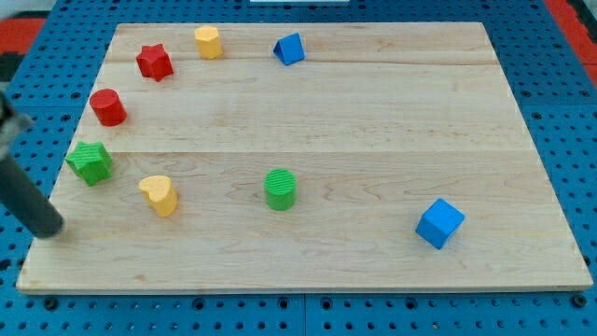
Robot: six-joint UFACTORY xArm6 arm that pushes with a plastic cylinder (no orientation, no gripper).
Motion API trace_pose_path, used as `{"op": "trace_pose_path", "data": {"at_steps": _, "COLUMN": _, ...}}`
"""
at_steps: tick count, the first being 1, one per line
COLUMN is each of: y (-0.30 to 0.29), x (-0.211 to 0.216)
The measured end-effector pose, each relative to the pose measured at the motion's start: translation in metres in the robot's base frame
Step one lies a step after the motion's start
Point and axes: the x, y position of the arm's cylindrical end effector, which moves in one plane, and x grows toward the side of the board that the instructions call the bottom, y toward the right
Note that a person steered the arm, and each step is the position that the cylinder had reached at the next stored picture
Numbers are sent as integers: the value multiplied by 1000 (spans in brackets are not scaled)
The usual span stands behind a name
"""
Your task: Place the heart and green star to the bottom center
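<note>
The yellow heart (159, 194) lies left of the board's middle, near the view's bottom. The green star (90, 162) sits at the board's left edge, up and left of the heart. My tip (51, 229) rests at the board's left edge, below and left of the green star, apart from it. The dark rod rises from the tip toward the view's upper left.
A green cylinder (280, 189) stands right of the heart. A blue cube (439, 223) is at the lower right. A red cylinder (108, 107), red star (155, 63), yellow hexagonal block (208, 42) and blue triangular block (290, 49) lie along the upper left. The wooden board (392, 112) sits on a blue pegboard.
</note>
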Motion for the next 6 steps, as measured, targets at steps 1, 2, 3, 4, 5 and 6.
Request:
{"op": "trace_pose_path", "data": {"at_steps": 1, "y": -5, "x": -45}}
{"op": "trace_pose_path", "data": {"at_steps": 2, "y": -5, "x": -81}}
{"op": "trace_pose_path", "data": {"at_steps": 3, "y": 63, "x": -63}}
{"op": "trace_pose_path", "data": {"at_steps": 4, "y": 121, "x": -17}}
{"op": "trace_pose_path", "data": {"at_steps": 5, "y": 147, "x": -15}}
{"op": "trace_pose_path", "data": {"at_steps": 6, "y": 175, "x": -1}}
